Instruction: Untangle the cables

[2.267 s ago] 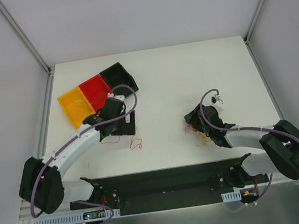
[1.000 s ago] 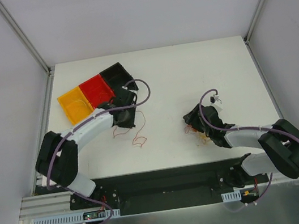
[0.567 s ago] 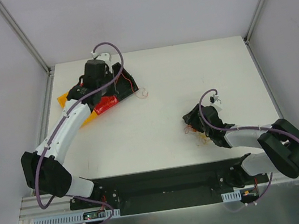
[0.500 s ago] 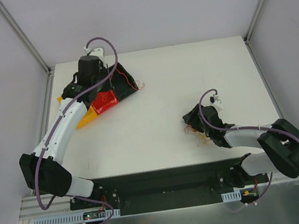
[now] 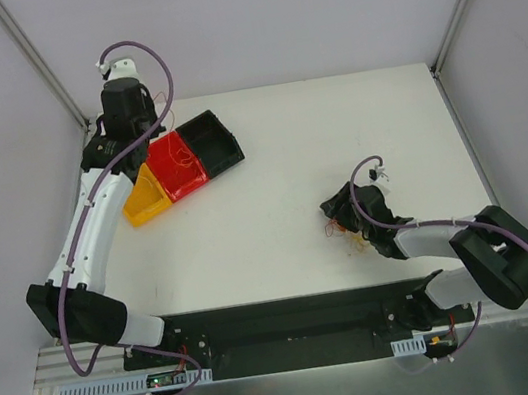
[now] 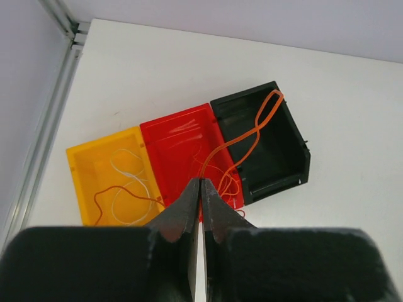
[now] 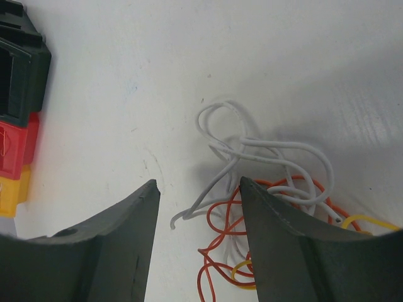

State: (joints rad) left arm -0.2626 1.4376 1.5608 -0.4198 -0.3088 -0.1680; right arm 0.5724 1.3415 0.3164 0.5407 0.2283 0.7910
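At 10 o'clock the left gripper (image 6: 200, 184) is clenched on a hair-thin orange wire (image 6: 242, 139) whose loop strays over the black plastic bin (image 6: 277, 184). I'd centre it above the red plastic bin (image 6: 179, 135) before release. The right gripper (image 7: 198, 185), released, straddles the white-orange-yellow wire tangle (image 7: 277, 146) at 4 o'clock on the bench (image 5: 287, 153).

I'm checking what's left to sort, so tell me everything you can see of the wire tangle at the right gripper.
The tangle is a loose heap of thin, plastic-coated-looking wires lying on the white table: white loops, orange-red loops and a yellow strand, looped through one another. One white end pokes free. It lies between the open fingers of the right gripper; contact with them cannot be told.
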